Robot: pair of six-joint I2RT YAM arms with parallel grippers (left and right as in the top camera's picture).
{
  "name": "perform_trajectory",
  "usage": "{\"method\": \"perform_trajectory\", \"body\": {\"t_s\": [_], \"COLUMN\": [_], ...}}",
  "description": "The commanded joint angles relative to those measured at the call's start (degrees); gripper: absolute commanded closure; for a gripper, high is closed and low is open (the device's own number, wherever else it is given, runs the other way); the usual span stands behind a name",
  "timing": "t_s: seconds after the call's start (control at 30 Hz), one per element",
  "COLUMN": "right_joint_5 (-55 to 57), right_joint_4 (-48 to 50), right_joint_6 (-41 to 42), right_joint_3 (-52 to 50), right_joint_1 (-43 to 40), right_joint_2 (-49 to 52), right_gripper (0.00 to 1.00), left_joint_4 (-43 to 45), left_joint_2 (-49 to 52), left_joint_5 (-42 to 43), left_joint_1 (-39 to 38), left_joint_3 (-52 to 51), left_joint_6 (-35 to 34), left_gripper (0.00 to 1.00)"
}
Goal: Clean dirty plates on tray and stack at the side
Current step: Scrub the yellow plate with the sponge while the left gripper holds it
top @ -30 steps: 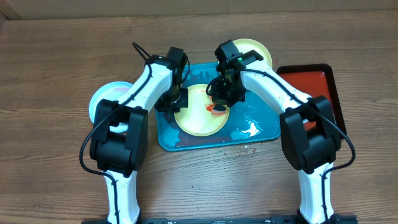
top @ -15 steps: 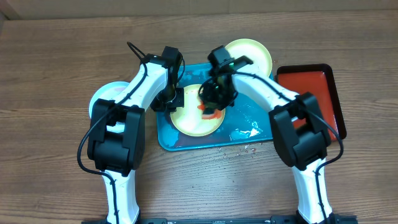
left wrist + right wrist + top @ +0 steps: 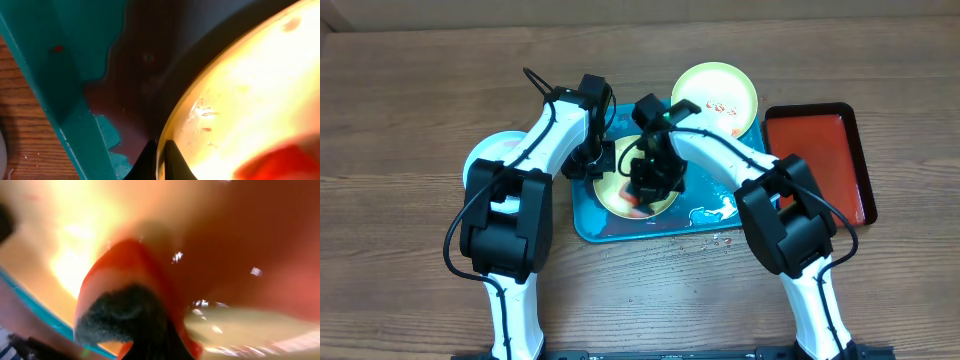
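Note:
A yellow-green-rimmed plate (image 3: 620,192) lies on the turquoise tray (image 3: 705,222). My left gripper (image 3: 603,165) is shut on its left rim; the left wrist view shows the fingertips (image 3: 161,156) pinching the plate's edge (image 3: 240,95) over the tray (image 3: 70,115). My right gripper (image 3: 646,188) is shut on a red sponge (image 3: 638,208) with a dark scrub face (image 3: 112,317), pressed on the plate's front left. A second yellow-green plate (image 3: 715,95) with red smears lies at the tray's back edge. A pale blue plate (image 3: 485,160) lies on the table at the left, partly under my left arm.
A smaller red, dark-rimmed tray (image 3: 820,160) sits to the right of the turquoise tray. Water pools in the turquoise tray's front right corner (image 3: 720,212), and droplets lie on the wood table (image 3: 720,240) just in front of it.
My right gripper has moved the sponge left and toward the front across the plate. My left gripper has stayed on the plate's rim.

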Motion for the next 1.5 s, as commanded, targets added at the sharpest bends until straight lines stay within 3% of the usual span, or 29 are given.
{"method": "perform_trajectory", "body": {"t_s": [0.0,0.17,0.37,0.67,0.93,1.1,1.47], "right_joint_5": [15.4,24.0,23.2,-6.4,-18.2,-15.2,15.3], "right_joint_4": [-3.5,-1.5,8.8,18.5,14.9,7.9,-6.0], "right_joint_6": [0.2,1.7,3.4,3.3,0.0,-3.6,-4.0], "right_joint_3": [3.4,4.8,3.9,3.8,3.8,3.8,7.4], "right_joint_1": [-1.8,-1.8,-0.9,-0.1,0.9,-0.1,-3.0], "right_joint_2": [1.7,1.7,1.8,5.0,5.0,5.0,4.9], "right_gripper": [0.96,0.96,0.96,0.96,0.96,0.96,0.96], "left_joint_4": [1.2,1.1,1.1,2.4,2.9,3.4,3.3], "left_joint_2": [1.5,1.5,1.5,1.5,1.5,1.5,1.5], "left_joint_5": [-1.7,-1.7,-1.6,1.6,3.4,8.4,13.4], "left_joint_1": [0.4,0.4,0.4,0.4,0.8,2.3,5.5], "left_joint_3": [-1.2,-1.2,-1.2,-1.2,-1.2,-1.2,-1.4], "left_joint_6": [0.7,0.7,1.4,2.2,2.1,2.2,4.2], "left_gripper": [0.96,0.96,0.96,0.96,0.96,0.96,0.96]}}
